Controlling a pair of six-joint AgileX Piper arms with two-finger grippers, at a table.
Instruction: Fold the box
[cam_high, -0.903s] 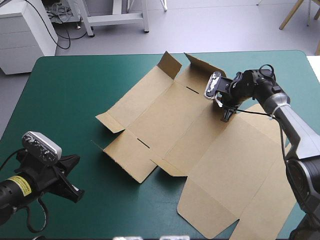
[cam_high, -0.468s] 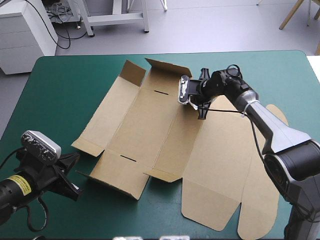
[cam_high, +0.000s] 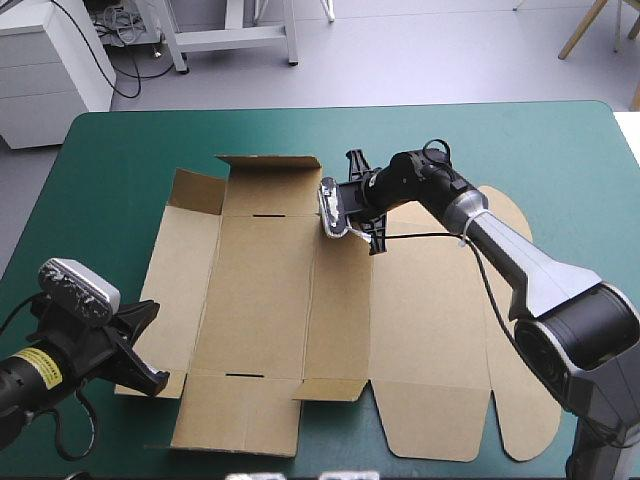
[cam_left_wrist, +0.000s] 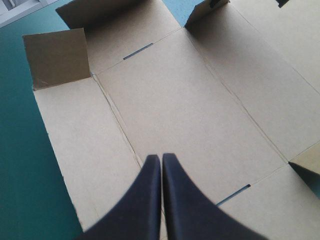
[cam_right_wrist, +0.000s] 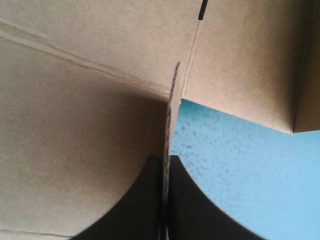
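Observation:
The brown box (cam_high: 270, 290) lies as a cut sheet, almost flat, across the middle of the table. Two short flaps stand up at its far left corner (cam_high: 196, 190) and far edge (cam_high: 268, 160). My right gripper (cam_high: 376, 240) is at the sheet's far side, shut on a raised edge of board. In the right wrist view that edge (cam_right_wrist: 171, 110) runs thin between the fingers, and the right gripper (cam_right_wrist: 164, 162) is all but closed on it. My left gripper (cam_high: 152, 372) hovers at the sheet's near left corner. Its tip (cam_left_wrist: 161, 159) is shut and empty above the board (cam_left_wrist: 190, 100).
Teal-green cover (cam_high: 120, 150) shows around the sheet, widest at the far left and far right corners. The sheet's rounded lid flaps (cam_high: 530, 420) reach close to the table's right near edge. A slot (cam_left_wrist: 137, 51) marks the panel ahead of the left gripper.
My right gripper has dragged and swung the sheet to the left, so it now lies square to the table. The sheet's near left corner has come under my left gripper, which hardly moved.

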